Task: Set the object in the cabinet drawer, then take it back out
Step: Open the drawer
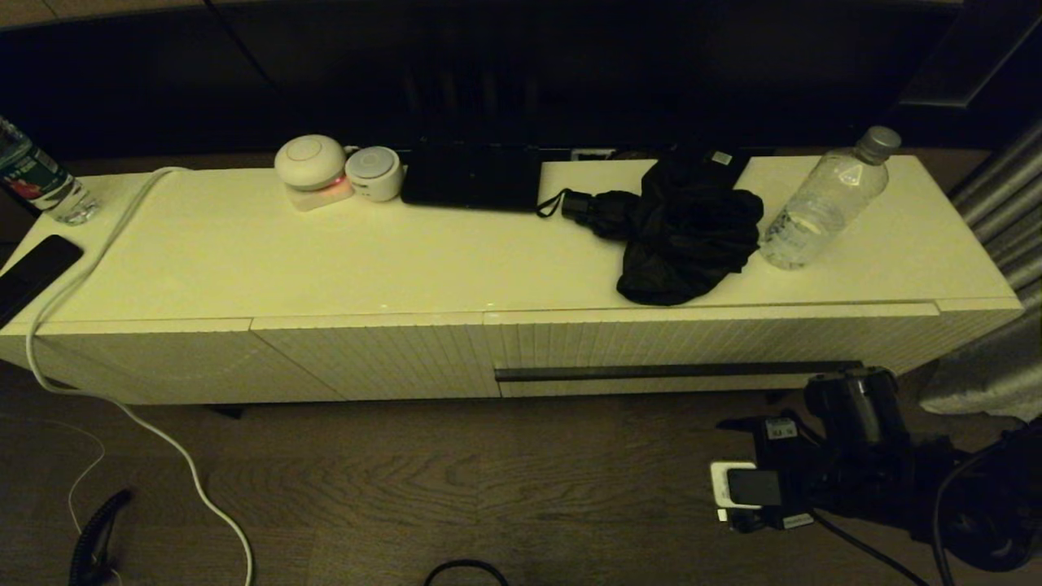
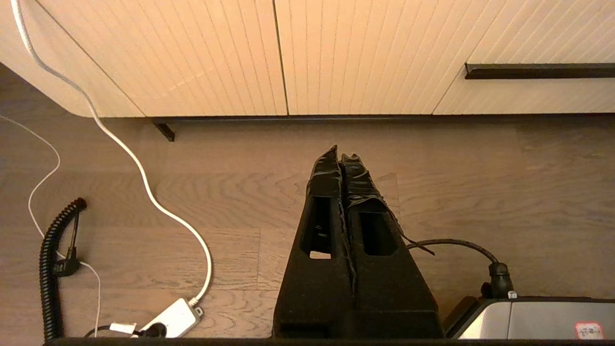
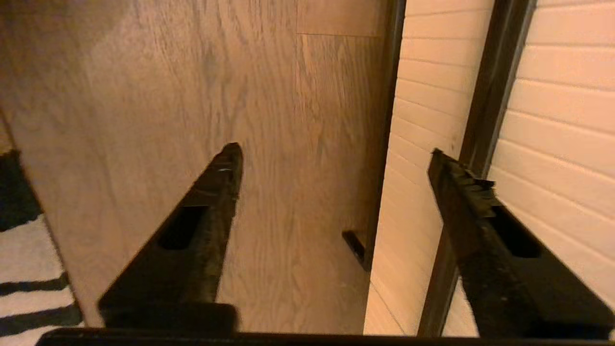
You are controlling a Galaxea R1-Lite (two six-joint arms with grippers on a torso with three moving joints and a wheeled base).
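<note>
Drawer-opening step, I'd judge: the right gripper (image 3: 334, 158) hangs low at about 4 o'clock in the head view, fingers spread wide and holding nothing, one finger just beside the dark handle strip (image 1: 676, 372). The cabinet drawer (image 1: 716, 350) sits shut at the cabinet's right half, ribbed front facing the robot, long axis running 9-to-3. Next it likely needs to hook the strip and pull straight back — left gripper (image 2: 342, 161) parked over the floor, fingers pressed together, empty.
</note>
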